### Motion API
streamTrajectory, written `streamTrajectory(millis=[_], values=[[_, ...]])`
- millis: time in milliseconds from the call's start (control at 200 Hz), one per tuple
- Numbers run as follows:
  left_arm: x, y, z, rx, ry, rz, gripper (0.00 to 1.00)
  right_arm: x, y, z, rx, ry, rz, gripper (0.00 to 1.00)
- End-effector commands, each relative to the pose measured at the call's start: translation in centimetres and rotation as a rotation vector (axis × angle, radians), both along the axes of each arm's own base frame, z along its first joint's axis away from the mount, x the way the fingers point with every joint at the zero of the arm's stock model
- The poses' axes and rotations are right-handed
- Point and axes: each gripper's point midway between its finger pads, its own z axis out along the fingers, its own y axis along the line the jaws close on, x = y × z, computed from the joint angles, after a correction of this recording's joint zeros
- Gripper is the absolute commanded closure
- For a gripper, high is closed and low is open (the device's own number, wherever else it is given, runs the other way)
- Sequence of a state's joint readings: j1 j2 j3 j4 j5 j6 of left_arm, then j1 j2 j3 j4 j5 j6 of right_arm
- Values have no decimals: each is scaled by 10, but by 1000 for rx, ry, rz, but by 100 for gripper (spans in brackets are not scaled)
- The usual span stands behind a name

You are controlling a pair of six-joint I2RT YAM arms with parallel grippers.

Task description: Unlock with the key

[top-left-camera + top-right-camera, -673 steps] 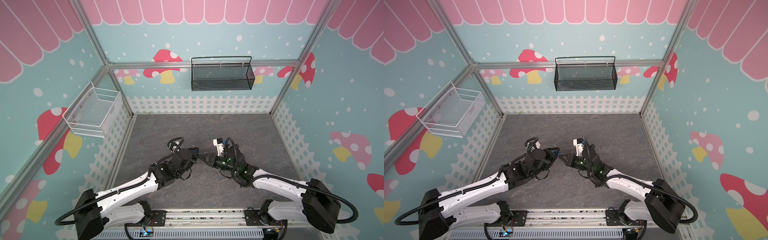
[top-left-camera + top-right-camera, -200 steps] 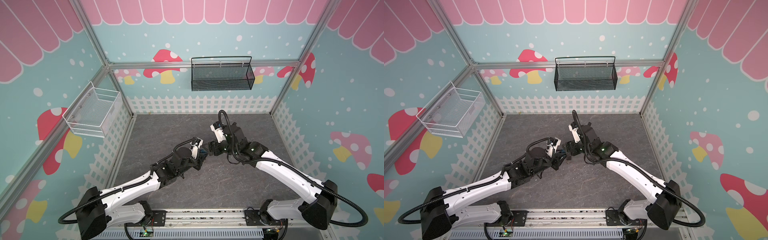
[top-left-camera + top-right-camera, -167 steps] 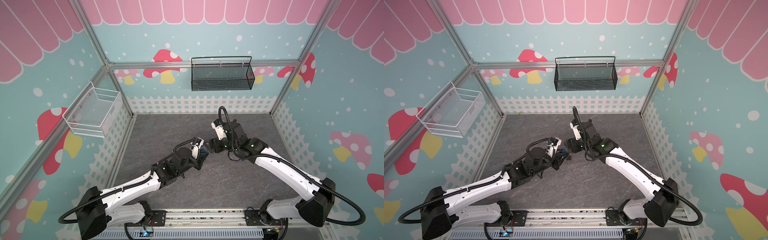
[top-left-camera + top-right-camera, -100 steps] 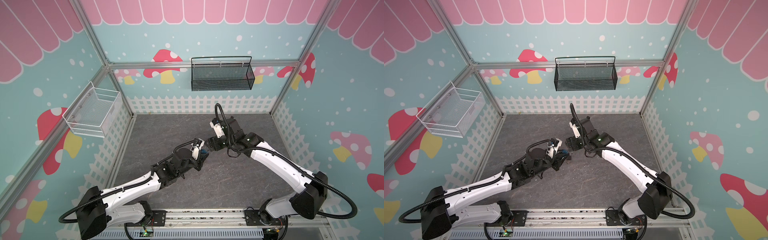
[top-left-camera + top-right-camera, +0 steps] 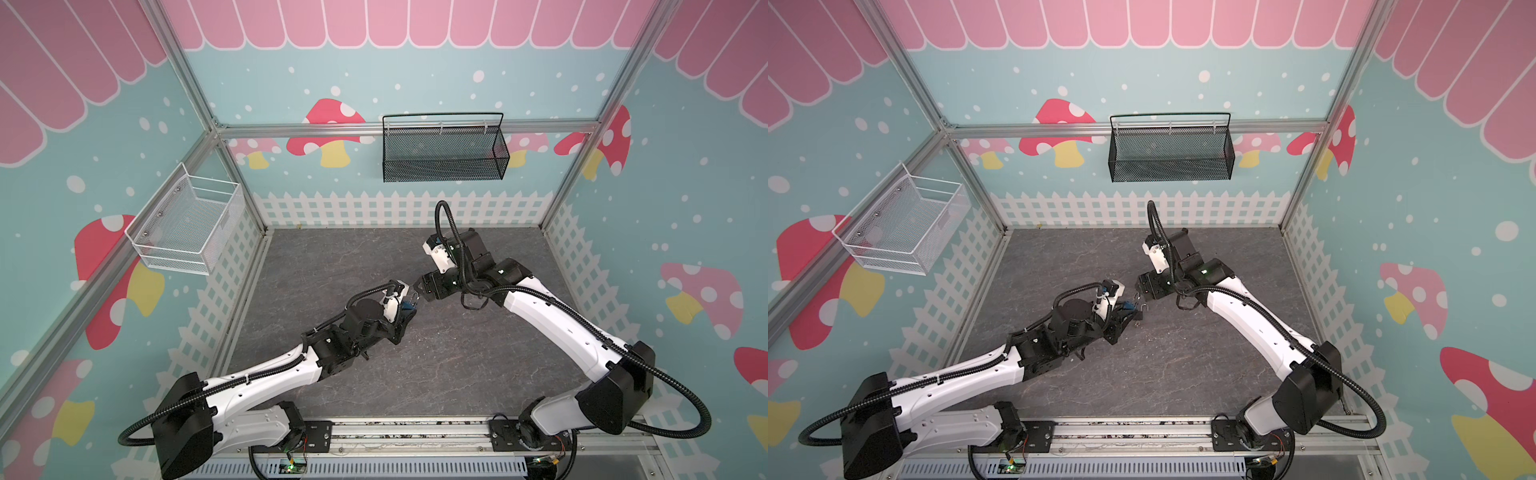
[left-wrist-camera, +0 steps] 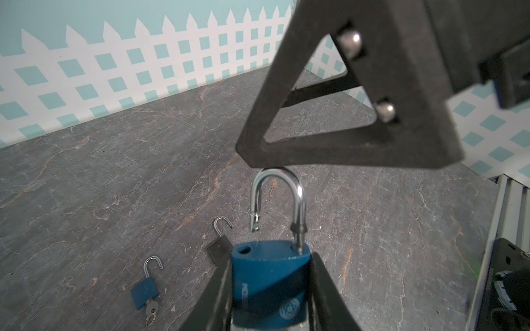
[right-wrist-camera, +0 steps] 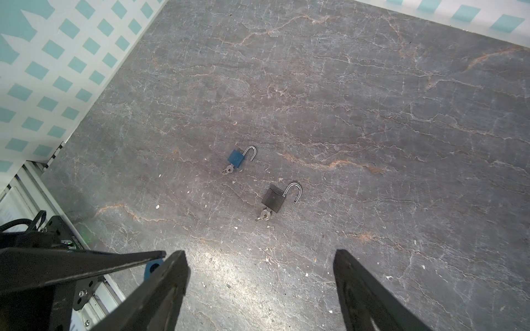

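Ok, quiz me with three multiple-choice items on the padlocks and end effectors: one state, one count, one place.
1. The right end effector is: A open and empty; B shut on a padlock; C shut, empty.
2. Small padlocks lying on the grey marbled table: A one; B two; C three.
3. The large blue metal padlock sits: A on the table; B in the left end effector; C in the right end effector.
Key: 1A, its jaws stand wide apart, nothing between; 2B, a small blue padlock and a small black padlock; 3B, that end effector's jaws clamp its body.
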State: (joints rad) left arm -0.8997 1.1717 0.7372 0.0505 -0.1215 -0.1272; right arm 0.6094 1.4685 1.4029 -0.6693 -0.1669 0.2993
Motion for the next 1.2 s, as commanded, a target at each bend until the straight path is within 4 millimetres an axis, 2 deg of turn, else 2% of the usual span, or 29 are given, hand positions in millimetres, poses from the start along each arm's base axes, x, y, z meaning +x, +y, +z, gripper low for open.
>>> streamTrajectory(millis=[0,80,270,415,620,765,951,1196], values=[[-3,-3,18,-34,-61,-26,100,-5,1,11,10,-18,50,18],[-2,-4,17,-32,-65,-28,100,-7,5,14,24,-20,72,17],[-2,-5,19,-33,-67,-29,100,-2,2,-12,-54,40,64,17],[-2,-3,19,-31,-71,-22,100,1,-5,-11,-59,35,33,17],[-1,-1,19,-41,-74,-11,100,-9,-11,-21,-52,72,45,17],[0,0,19,-56,-78,0,100,-17,-16,-20,-25,85,46,17],[2,-3,21,-62,-76,-1,100,-31,-8,-13,51,98,104,16],[4,-5,19,-64,-66,7,100,-31,-20,-18,39,101,66,16]])
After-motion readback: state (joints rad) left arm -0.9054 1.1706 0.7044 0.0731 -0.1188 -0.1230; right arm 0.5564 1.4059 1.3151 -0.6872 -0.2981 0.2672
